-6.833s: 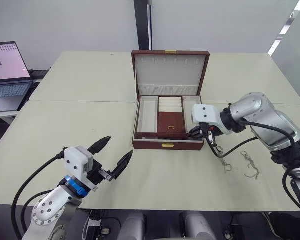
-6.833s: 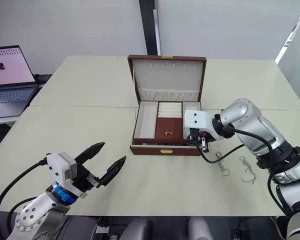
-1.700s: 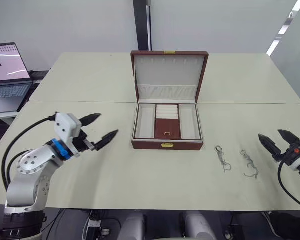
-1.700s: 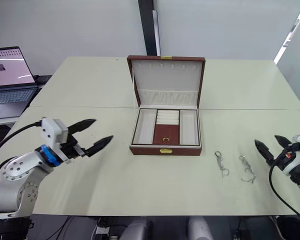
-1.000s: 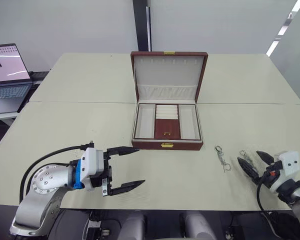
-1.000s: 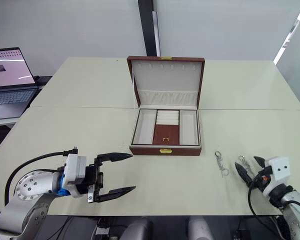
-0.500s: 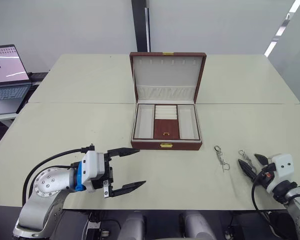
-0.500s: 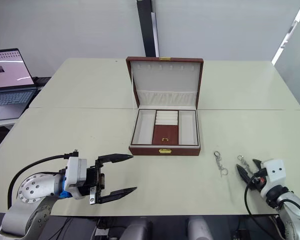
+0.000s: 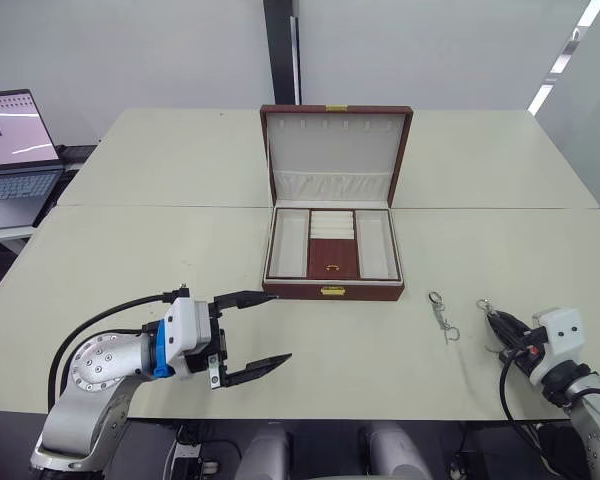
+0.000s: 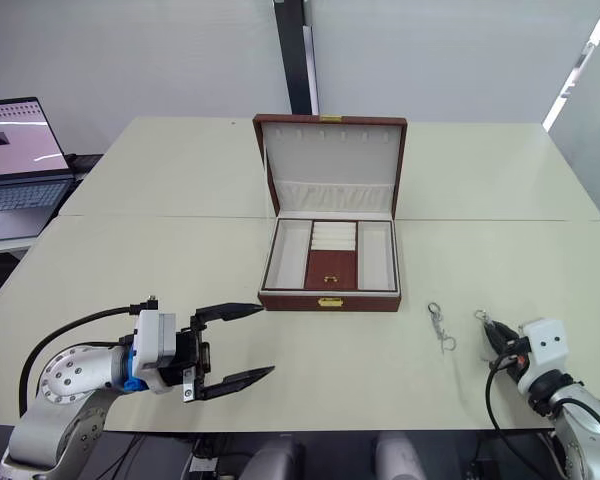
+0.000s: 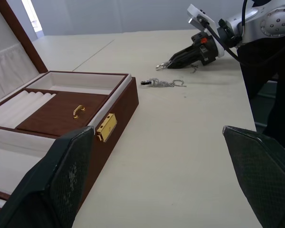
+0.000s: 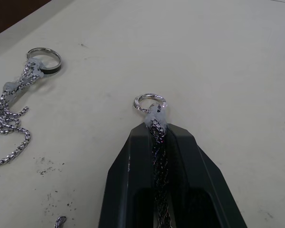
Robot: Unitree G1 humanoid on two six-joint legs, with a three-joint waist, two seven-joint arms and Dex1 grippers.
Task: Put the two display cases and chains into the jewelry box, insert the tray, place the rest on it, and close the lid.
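Note:
The brown jewelry box (image 9: 332, 291) stands open at the table's middle with its lid (image 9: 335, 148) upright. A cream tray (image 9: 288, 243) of compartments lies in it, with a brown gold-handled panel (image 9: 332, 258) at the centre. The display cases are hidden. Two silver chains lie to the box's right. My right gripper (image 9: 494, 319) is shut on the farther-right chain (image 12: 150, 102), whose ring pokes out past the fingertips. The other chain (image 9: 442, 314) lies loose between it and the box. My left gripper (image 9: 280, 327) hovers wide open left of the box's front, holding nothing.
An open laptop (image 9: 15, 145) sits on a side desk at the far left. A seam (image 9: 160, 206) between two tabletops runs behind the box's base. Bare tabletop spreads in front of the box and between the two grippers.
My right gripper's fingers have shut on the right-hand chain, which lay free between them half a second ago. The left gripper has barely shifted.

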